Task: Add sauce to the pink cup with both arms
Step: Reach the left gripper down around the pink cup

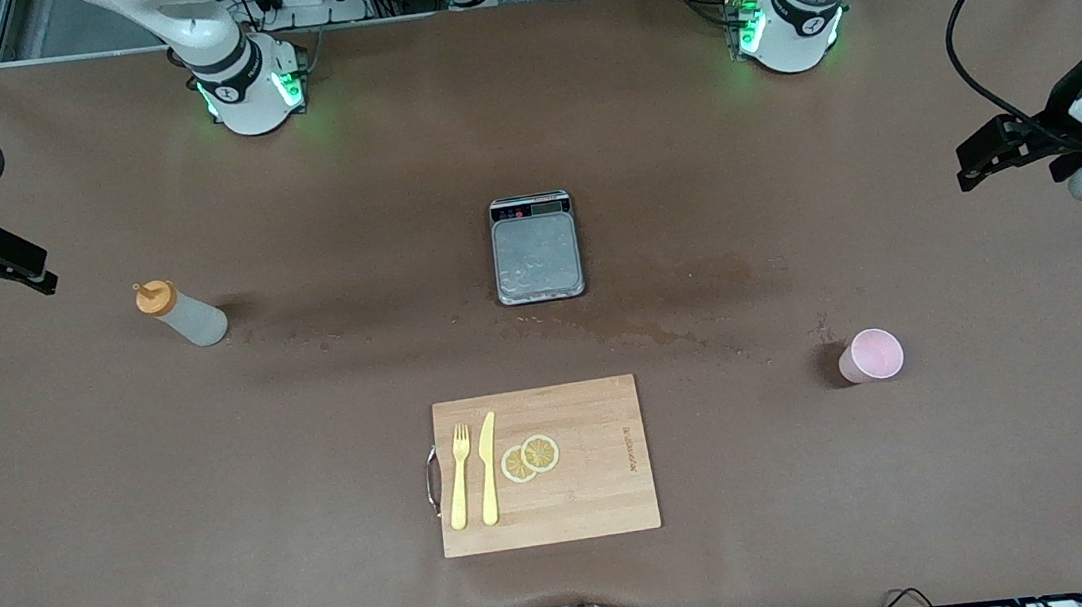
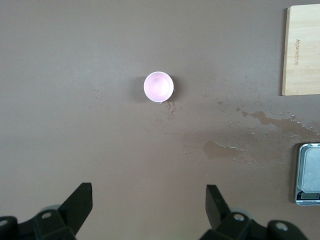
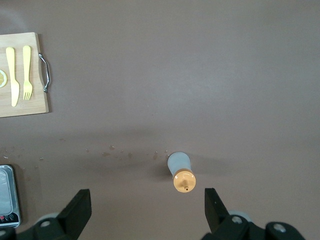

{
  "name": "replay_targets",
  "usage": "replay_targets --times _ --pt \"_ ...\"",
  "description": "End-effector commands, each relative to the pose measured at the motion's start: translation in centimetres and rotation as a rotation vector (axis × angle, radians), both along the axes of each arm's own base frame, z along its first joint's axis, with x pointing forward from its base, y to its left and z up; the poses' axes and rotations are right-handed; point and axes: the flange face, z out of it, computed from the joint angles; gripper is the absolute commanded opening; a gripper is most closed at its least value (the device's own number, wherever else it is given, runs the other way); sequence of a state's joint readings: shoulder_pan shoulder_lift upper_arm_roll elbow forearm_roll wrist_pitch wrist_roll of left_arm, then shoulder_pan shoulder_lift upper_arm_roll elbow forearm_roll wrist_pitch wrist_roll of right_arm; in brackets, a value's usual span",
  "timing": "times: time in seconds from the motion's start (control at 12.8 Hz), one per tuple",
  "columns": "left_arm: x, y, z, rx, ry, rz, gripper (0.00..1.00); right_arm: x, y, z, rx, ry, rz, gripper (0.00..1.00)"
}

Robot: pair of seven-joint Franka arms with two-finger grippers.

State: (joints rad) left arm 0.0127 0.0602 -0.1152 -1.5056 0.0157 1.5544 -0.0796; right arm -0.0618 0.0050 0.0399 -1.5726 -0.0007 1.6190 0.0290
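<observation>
The sauce bottle (image 1: pixel 183 314) stands upright toward the right arm's end of the table, whitish with an orange nozzle cap. The pink cup (image 1: pixel 871 355) stands upright toward the left arm's end, nearer to the front camera than the bottle. My right gripper (image 1: pixel 35 271) hangs open and empty high over the table edge at the right arm's end; in its wrist view (image 3: pixel 147 205) the bottle (image 3: pixel 180 170) shows below, between the fingers' line. My left gripper (image 1: pixel 973 159) hangs open and empty high over the left arm's end; its wrist view (image 2: pixel 148 202) shows the cup (image 2: pixel 159 86) well apart from it.
A small steel scale (image 1: pixel 536 248) sits mid-table. A wooden cutting board (image 1: pixel 600 478) with a yellow fork, a yellow knife and two lemon slices lies nearer to the front camera. Wet stains run across the mat between the scale and the cup.
</observation>
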Motion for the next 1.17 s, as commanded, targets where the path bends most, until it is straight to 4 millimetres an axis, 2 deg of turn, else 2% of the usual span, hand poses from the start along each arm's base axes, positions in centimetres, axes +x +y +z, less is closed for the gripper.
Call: replay_targets --times 0.0,0.23,0.39,0.47,0.55,0.62,0.7,0.94,1.09 --pt "-0.6 0.2 0.8 -0.002 0.000 -0.003 1.00 -0.1 -0.2 0.3 -0.005 0.006 -0.015 1.00" --pt "-0.2 0.3 0.1 -0.004 0.012 -0.005 1.00 -0.2 -0.4 0.3 -0.005 0.006 -0.017 1.00" --pt "1.1 1.2 -2.3 -0.006 0.049 0.006 1.00 -0.2 -0.4 0.3 -0.006 0.006 -0.015 1.00" --pt "2.1 1.4 -4.6 -0.006 0.075 0.009 1.00 -0.2 -0.5 0.1 -0.008 0.011 -0.017 1.00" --pt "3.3 3.3 -6.8 -0.010 0.086 0.041 1.00 -0.1 -0.7 0.0 -0.009 0.012 -0.020 1.00" --pt "4.2 3.8 -8.9 -0.013 0.080 0.049 1.00 -0.1 -0.9 0.0 -0.019 0.013 -0.021 1.00" --pt "4.6 4.0 -10.6 -0.017 0.055 0.053 1.00 -0.1 -0.9 0.0 -0.023 0.011 -0.020 1.00" --pt "5.9 4.4 -18.1 -0.022 0.021 0.059 1.00 0.0 -1.4 0.1 -0.039 0.009 -0.020 1.00" --pt "6.5 4.7 -21.5 -0.024 0.024 0.062 1.00 0.4 -1.9 -0.4 -0.069 0.014 -0.015 1.00"
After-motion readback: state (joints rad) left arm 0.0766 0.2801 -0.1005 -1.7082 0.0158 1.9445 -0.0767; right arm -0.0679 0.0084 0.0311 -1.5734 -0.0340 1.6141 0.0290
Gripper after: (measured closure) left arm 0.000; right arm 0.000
